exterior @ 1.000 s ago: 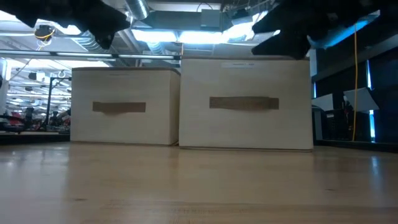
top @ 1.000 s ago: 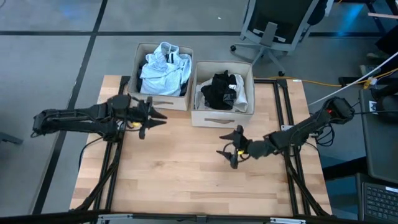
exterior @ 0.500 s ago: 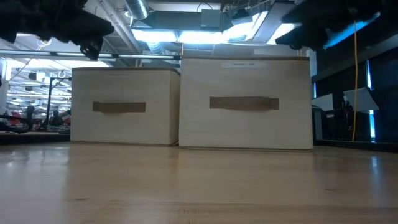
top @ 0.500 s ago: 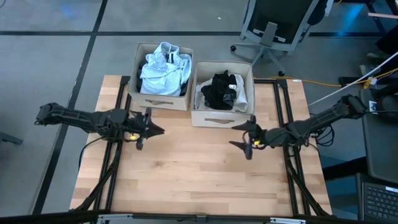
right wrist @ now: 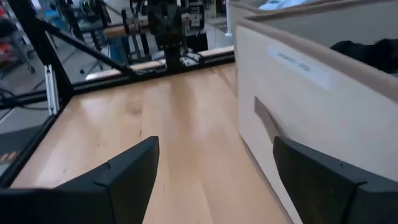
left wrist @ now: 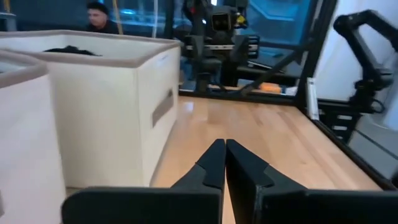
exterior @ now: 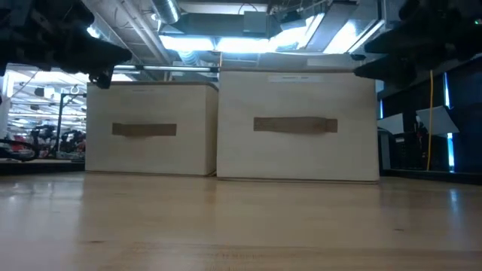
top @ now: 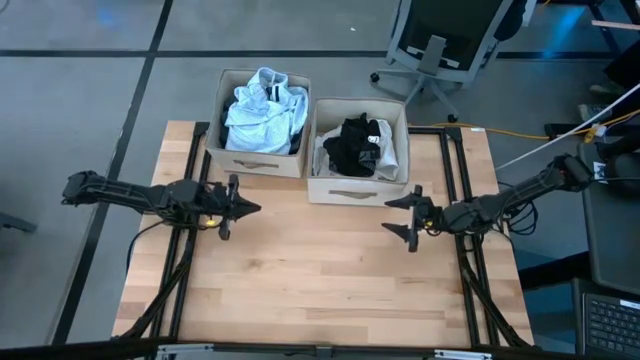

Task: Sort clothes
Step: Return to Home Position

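Note:
White and pale blue-grey clothes [top: 262,108] lie piled in the left beige box [top: 230,150]. Black clothes [top: 352,140] with some white cloth lie in the right beige box [top: 330,185]. My left gripper [top: 256,208] is shut and empty, hovering over the table in front of the left box; the left wrist view shows its fingers [left wrist: 224,152] closed together. My right gripper [top: 392,217] is open and empty, hovering in front of the right box's right corner; its fingers stand wide apart in the right wrist view [right wrist: 214,162]. No garment lies on the table.
The wooden table [top: 300,280] is bordered by black frame rails [top: 462,180]. The two boxes stand side by side at the far edge [exterior: 226,124]. An office chair [top: 440,40] stands beyond the table. A person [left wrist: 99,15] shows in the room behind.
My right gripper has gone toward the table's right and far edges, from the table's middle to the front of the right box. My left gripper has drawn a little toward the near edge and the left. The clothes have not moved.

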You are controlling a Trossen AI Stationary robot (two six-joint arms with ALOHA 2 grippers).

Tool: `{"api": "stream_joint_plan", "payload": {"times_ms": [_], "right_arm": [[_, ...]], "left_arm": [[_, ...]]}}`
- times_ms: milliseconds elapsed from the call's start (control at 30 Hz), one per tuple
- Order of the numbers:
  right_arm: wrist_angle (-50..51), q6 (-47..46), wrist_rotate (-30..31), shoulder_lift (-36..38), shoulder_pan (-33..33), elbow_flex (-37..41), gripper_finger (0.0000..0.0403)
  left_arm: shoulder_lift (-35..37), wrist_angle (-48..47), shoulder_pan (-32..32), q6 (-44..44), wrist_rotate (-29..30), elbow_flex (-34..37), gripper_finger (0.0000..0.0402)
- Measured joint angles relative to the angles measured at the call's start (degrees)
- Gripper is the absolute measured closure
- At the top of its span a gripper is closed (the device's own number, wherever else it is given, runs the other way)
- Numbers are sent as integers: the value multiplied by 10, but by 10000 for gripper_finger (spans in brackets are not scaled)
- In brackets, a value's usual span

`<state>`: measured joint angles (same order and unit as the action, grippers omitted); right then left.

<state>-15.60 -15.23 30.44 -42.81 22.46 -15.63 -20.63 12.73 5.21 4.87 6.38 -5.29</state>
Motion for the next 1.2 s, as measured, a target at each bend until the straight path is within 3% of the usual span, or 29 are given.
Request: {"api": "stream_joint_plan", "payload": {"times_ms": [567,933,1067,1200], "right_arm": [[24,20,-16,255,0,121,87],[144,33,-152,426,0,140,87],[157,68,-174,427,0,136,87],[163,67,-151,422,0,135,87]], "left_arm": [[80,-22,0,18,13,48,401],[80,-32,0,16,13,48,400],[83,-32,0,18,13,48,400],[83,-36,0,25,13,48,400]]}}
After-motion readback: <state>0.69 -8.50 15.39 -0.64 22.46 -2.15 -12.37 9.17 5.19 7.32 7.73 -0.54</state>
